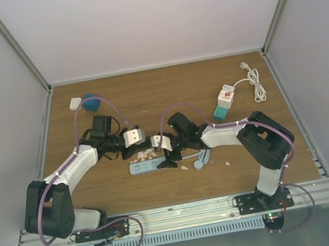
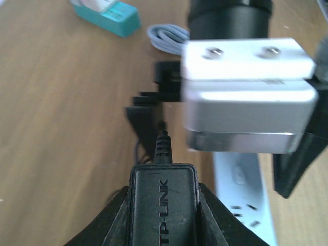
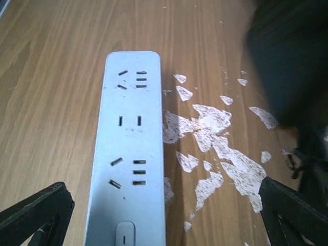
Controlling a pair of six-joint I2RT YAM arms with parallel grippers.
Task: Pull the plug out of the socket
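Left claw (image 2: 163, 207) clamped on black TP-Link plug (image 2: 163, 187), plug held off white power strip (image 3: 130, 154), right claw (image 3: 164, 212) spread apart astride strip, mid tabletop (image 3: 51, 77) twd near edge

Pale power strip (image 3: 128, 154) on wooden table (image 3: 51, 77)

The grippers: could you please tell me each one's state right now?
Left gripper: closed on the black TP-LINK plug.
Right gripper: open, holding nothing, above the power strip.
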